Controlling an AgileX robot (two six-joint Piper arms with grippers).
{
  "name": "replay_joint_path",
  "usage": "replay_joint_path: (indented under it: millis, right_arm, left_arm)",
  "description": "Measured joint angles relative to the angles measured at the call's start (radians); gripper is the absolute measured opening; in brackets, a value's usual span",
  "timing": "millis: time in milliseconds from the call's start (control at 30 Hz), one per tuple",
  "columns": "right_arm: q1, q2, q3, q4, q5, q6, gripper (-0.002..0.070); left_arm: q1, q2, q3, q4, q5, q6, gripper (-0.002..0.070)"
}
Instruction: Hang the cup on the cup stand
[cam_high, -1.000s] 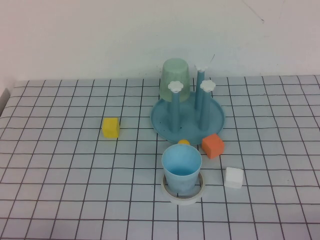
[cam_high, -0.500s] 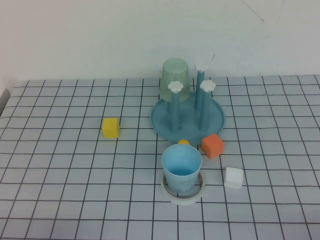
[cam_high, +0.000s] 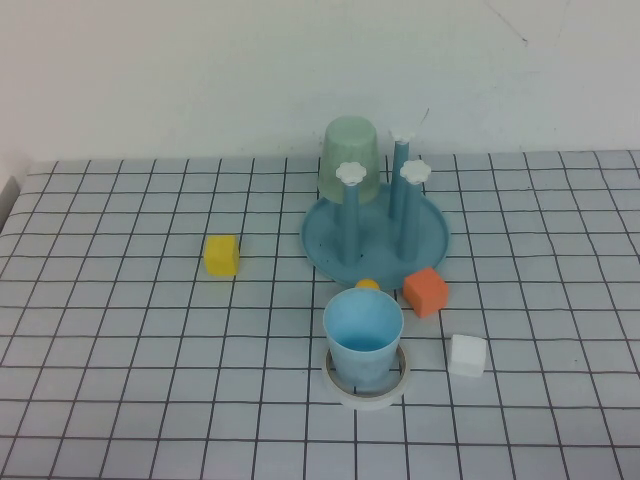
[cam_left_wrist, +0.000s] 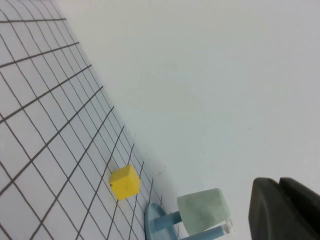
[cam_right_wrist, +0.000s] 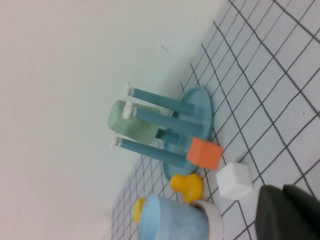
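Observation:
The sky-blue cup (cam_high: 363, 335) stands upright, mouth up, inside a white tape ring (cam_high: 340, 385) near the front middle of the table. It also shows in the right wrist view (cam_right_wrist: 172, 220). The blue cup stand (cam_high: 432, 238) sits behind it, with white-capped pegs; a pale green cup (cam_high: 350, 158) hangs upside down on a back peg. Neither arm shows in the high view. My left gripper (cam_left_wrist: 279, 184) is shut and empty, far to the left of the stand. My right gripper (cam_right_wrist: 282, 190) is shut and empty, low over the table to the right of the cup.
A yellow block (cam_high: 221, 254) lies left of the stand. An orange block (cam_high: 426, 291) and a small yellow duck (cam_high: 368, 284) lie between the stand and the cup. A white block (cam_high: 467, 355) lies right of the cup.

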Motion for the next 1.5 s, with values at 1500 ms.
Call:
replay_joint_path:
  millis: [1500]
  right_arm:
    - [0.000,0.000,0.000,0.039,0.064,-0.415,-0.0001]
  left_arm:
    - [-0.480,1.210,-1.266,1.190,0.993,0.485,-0.0001]
